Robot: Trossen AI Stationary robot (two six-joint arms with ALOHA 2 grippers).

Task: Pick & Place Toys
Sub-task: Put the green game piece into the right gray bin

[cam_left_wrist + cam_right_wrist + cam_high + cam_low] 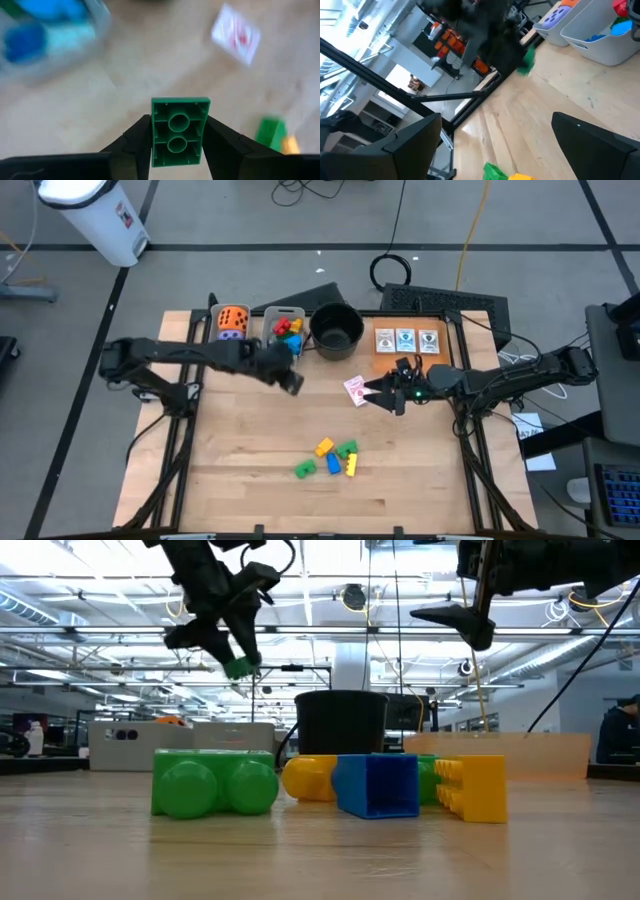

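Observation:
My left gripper hangs above the table's middle left, near the grey bins, shut on a green block that also shows in the low view. Several loose toy blocks, green, yellow and blue, lie in a pile on the table's near middle. A white-edged picture card lies flat beside my right gripper. That gripper stands open above the table at the right, with nothing between its fingers. My left gripper pinches the green block by its two long sides between its two fingers. The fingers slant down from the table's left. The block's hollow underside faces the wrist camera. It is lifted clear of the table.
One grey bin holds an orange and a purple die. A second bin holds red, blue and yellow blocks. The round black pot stands at the far middle, with three cards to its right. Bare wood lies on the near left.

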